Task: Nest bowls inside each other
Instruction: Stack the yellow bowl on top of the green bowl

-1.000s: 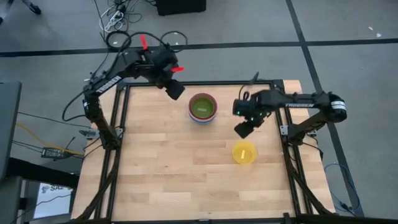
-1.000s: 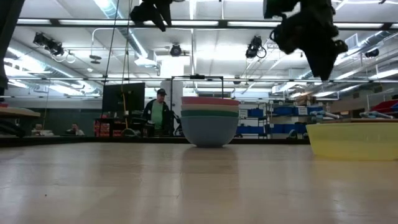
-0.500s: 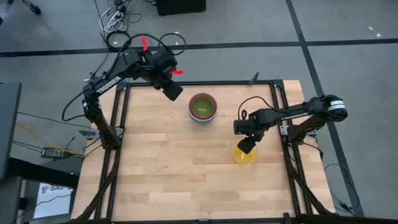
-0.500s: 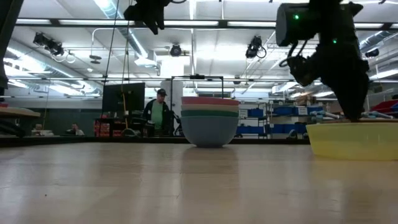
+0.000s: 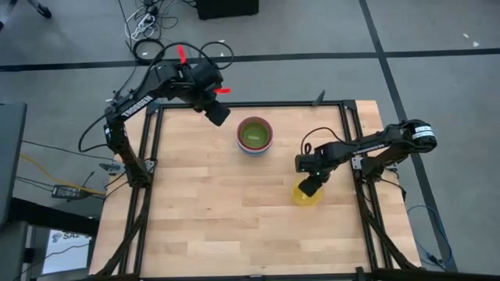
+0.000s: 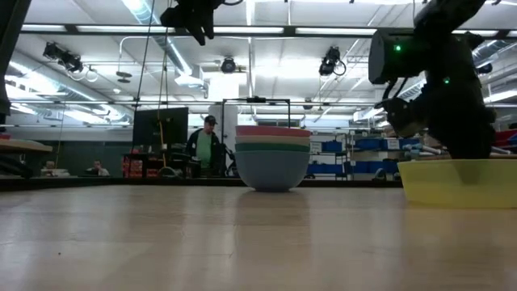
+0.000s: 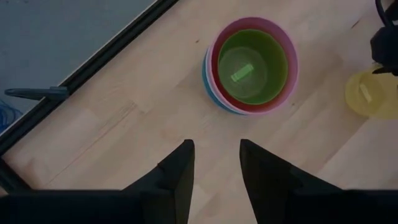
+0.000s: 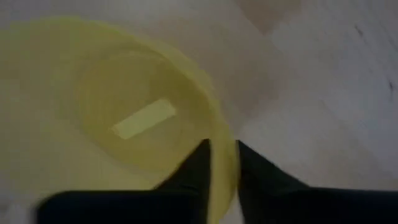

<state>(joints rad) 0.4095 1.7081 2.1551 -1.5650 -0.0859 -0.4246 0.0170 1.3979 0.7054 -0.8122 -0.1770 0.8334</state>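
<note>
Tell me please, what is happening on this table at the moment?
The robot is nesting bowls. The right gripper is down at the yellow bowl, its fingers straddling the rim, one inside and one outside. A stack of bowls with the lime green bowl on top stands apart. The left gripper hangs open above the table's far edge.

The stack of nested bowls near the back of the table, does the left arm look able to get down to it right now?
Probably yes. The left gripper hangs open above the table's back left, the stack of nested bowls lies just ahead with nothing between. The right gripper is off at the yellow bowl, its jaws on either side of the rim.
</note>
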